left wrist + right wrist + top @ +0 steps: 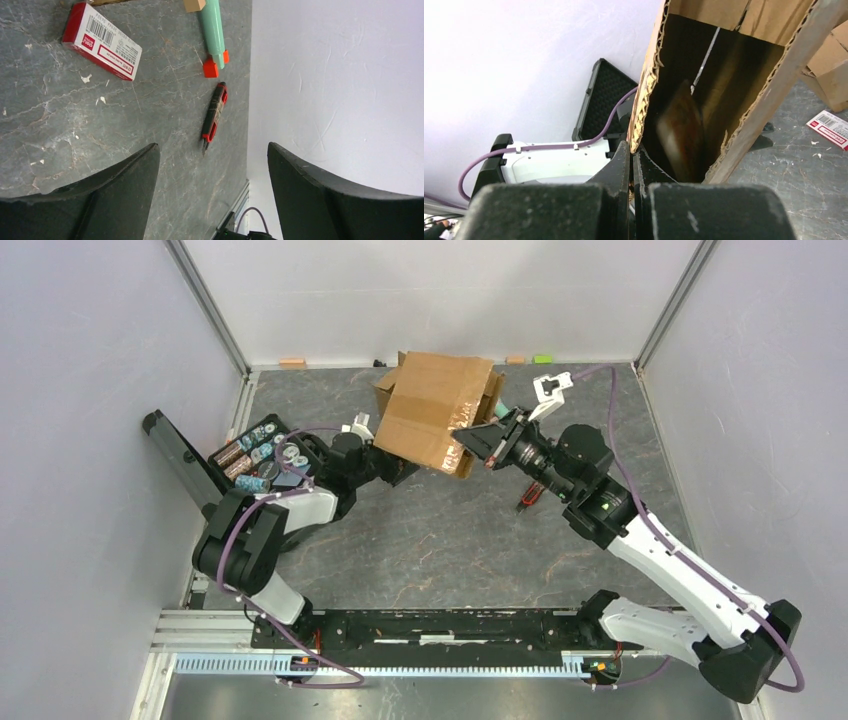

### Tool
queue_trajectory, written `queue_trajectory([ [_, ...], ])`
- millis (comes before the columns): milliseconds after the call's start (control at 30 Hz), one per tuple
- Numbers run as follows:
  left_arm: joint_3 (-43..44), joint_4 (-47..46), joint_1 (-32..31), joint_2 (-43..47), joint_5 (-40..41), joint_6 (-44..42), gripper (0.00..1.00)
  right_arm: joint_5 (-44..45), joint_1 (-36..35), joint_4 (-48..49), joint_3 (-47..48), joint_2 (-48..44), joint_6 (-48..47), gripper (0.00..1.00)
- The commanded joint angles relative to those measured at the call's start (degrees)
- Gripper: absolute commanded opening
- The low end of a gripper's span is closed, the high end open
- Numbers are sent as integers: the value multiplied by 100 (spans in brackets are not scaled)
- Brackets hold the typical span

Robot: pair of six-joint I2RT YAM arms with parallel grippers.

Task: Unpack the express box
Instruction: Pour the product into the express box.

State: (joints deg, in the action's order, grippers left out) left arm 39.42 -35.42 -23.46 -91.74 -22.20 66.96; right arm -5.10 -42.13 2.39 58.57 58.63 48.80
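Observation:
The brown cardboard express box (435, 410) hangs tilted above the table's far middle, its open side facing my right wrist camera. My right gripper (468, 436) is shut on the box's torn wall edge (646, 85), which is pinched between its fingers (631, 147). Inside the box a blurred brown item (679, 130) shows. My left gripper (402, 470) sits low beside the box's near left corner, open (212, 147) and holding nothing. On the table lie a red and white small carton (102, 40), a mint green marker (213, 27) and a red and black utility knife (215, 112).
An open black case (255, 455) with rolls of tape stands at the left. The utility knife (528, 500) lies close to my right arm. A small lime green block (550, 388) lies at the back right. Grey walls enclose the table on three sides.

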Motion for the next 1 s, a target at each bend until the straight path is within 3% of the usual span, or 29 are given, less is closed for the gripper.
queue_trajectory([
  [0,-33,-701,-47,726,-374,317,85,-378,306,12,-484,45,160,0],
  [367,-208,518,-93,1357,249,-619,84,-744,529,174,-1698,783,-298,0],
  [633,-119,933,-569,779,592,-1174,83,-844,566,413,-1910,1800,-287,0],
  [967,157,3323,-840,1303,1848,-1852,83,-618,835,-1,-2081,1883,-147,0],
])
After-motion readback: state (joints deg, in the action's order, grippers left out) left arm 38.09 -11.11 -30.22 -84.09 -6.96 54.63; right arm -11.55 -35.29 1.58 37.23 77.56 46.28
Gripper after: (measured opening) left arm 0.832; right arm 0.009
